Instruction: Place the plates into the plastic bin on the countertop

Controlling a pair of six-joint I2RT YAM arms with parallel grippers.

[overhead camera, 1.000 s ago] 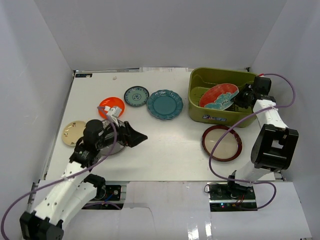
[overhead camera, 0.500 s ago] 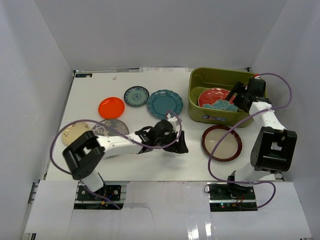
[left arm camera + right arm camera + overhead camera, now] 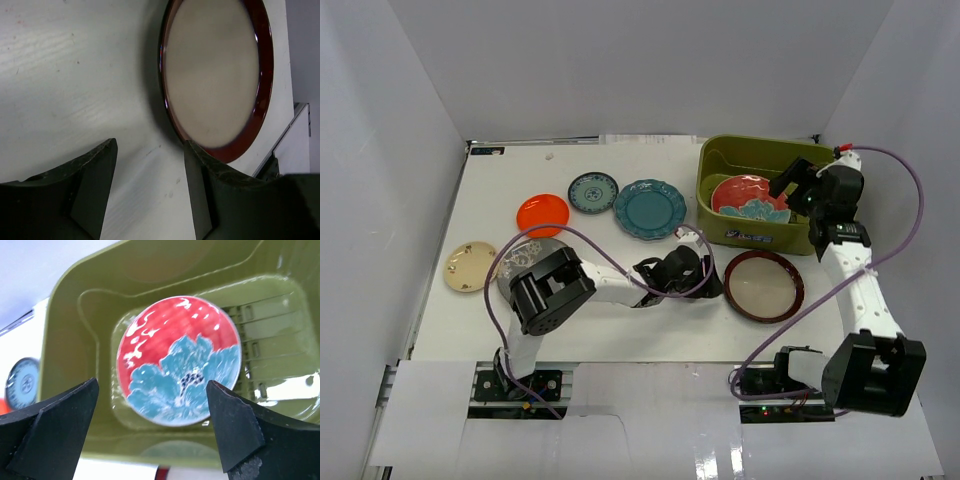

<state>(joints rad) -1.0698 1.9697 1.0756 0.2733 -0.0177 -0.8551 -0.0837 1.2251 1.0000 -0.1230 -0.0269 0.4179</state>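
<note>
The red-teal plate (image 3: 180,360) lies inside the plastic bin (image 3: 712,215) at the worktop's (image 3: 520,170) far right corner. Above it the right claw (image 3: 150,395) hangs open and empty. The left claw (image 3: 150,155), fingers spread and holding nothing, sits low just beside the dark-red-rimmed cream plate (image 3: 215,75) near the right edge. The orange plate (image 3: 542,214), small teal-white plate (image 3: 593,192) and teal scalloped plate (image 3: 649,208) lie toward the far edge. The beige plate (image 3: 470,266) lies by the left edge.

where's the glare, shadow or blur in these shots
Right wrist: white glare on the plastic bin floor and the red-teal plate. Left wrist: the dark-red-rimmed plate throws a dark shadow onto the countertop; end effector fingers are dim. Top external: even light, sharp.
</note>
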